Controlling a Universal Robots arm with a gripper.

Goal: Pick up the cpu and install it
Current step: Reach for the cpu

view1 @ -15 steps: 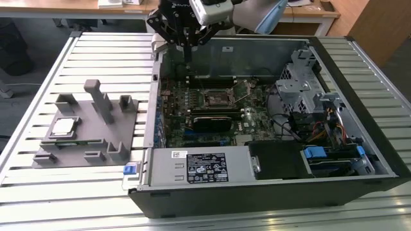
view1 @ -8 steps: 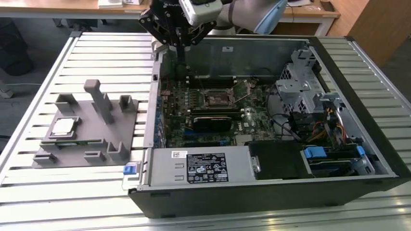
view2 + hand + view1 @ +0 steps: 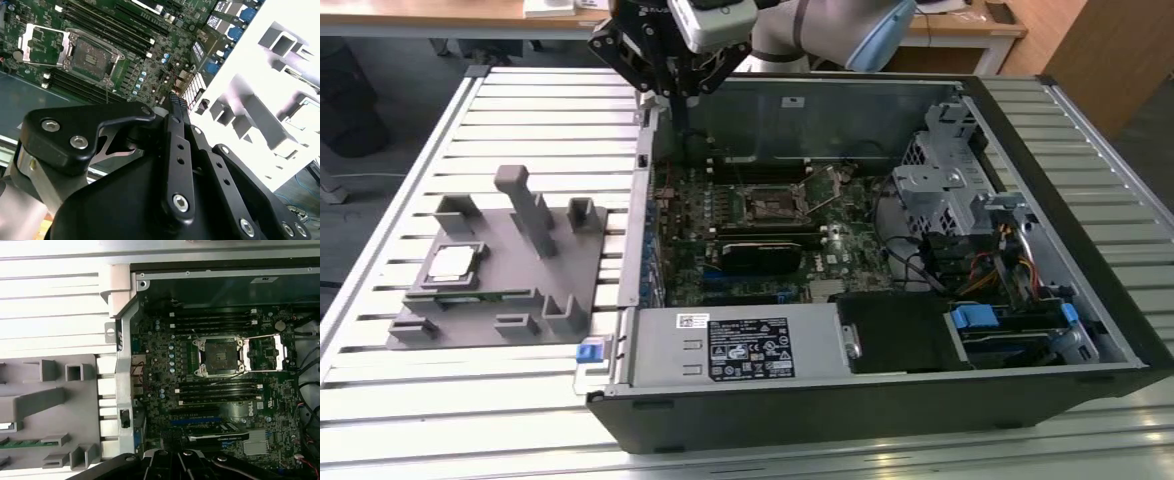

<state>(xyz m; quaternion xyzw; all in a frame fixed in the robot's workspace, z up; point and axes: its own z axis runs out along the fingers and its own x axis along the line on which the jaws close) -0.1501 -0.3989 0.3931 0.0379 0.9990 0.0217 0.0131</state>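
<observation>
Above the far-left corner of the open PC case point(image 3: 1067, 395), toward the exterior view's left: one gripper point(image 3: 670, 97), fingers pinched together, empty, touching nothing. Same in the second wrist view: gripper point(image 3: 176, 98) closed, hanging over the motherboard edge, nothing clamped.

Well apart from it, out on the slatted table point(image 3: 520, 110): one grey fixture point(image 3: 454, 325), with one cpu point(image 3: 451, 263) lying flat in a pocket, metal top up. Not picked up yet. Just beside the cpu, toward the fixture's front edge: one green memory stick point(image 3: 467, 298), also lying flat.

Inside the case: one motherboard point(image 3: 854, 235), one cpu socket point(image 3: 767, 205), empty in both wrist views point(image 3: 220, 356) point(image 3: 90, 52), load plate point(image 3: 267, 352) swung open to the side. One graphics card point(image 3: 771, 255) just beside the socket.
</observation>
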